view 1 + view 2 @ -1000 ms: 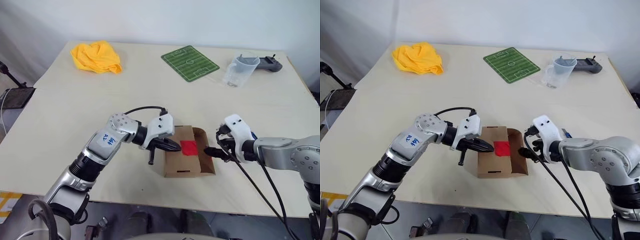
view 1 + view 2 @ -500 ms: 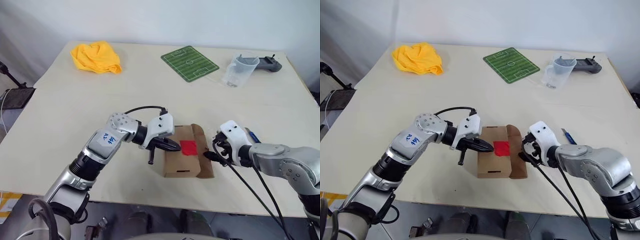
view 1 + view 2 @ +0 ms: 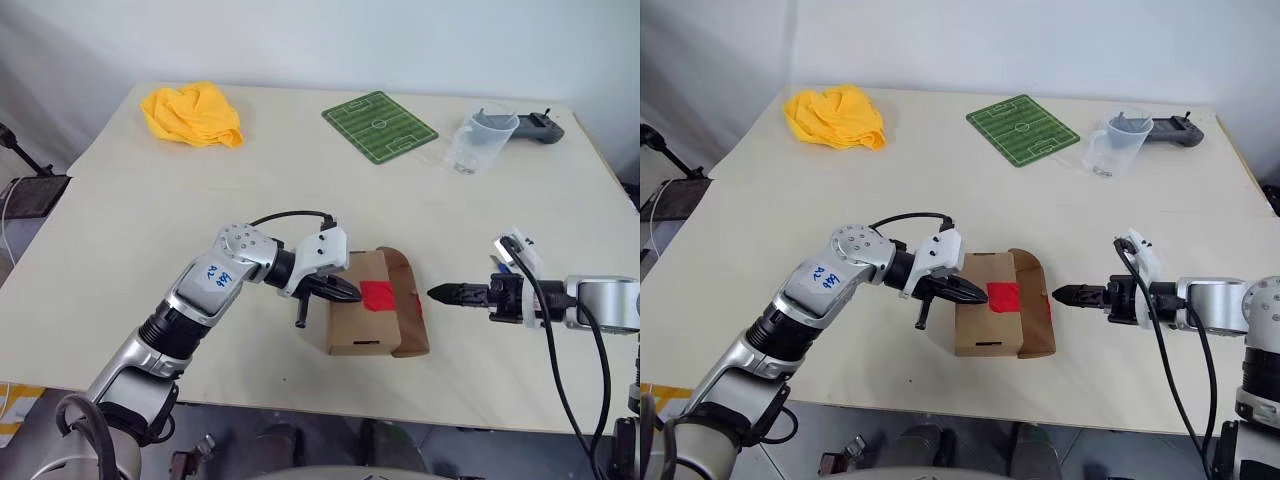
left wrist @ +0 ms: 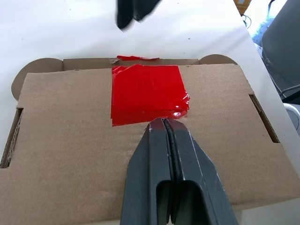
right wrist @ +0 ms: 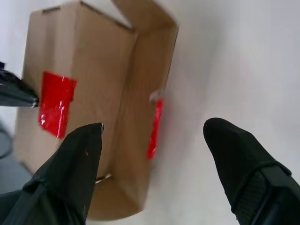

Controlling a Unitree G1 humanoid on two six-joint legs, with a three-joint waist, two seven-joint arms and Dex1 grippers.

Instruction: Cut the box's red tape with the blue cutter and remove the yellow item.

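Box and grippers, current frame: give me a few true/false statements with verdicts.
1. The left gripper is shut, its tips on the box by the red tape. True.
2. The right gripper clamps the box's flap. False: it is open, clear of the box.
3. A yellow cloth lies at the table's far left. True.
4. The clear cup stands on the green mat. False: it stands beside it.

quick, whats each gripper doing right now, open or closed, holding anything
left gripper: closed, empty, tips on the box at the red tape.
right gripper: open, empty, apart from the box.
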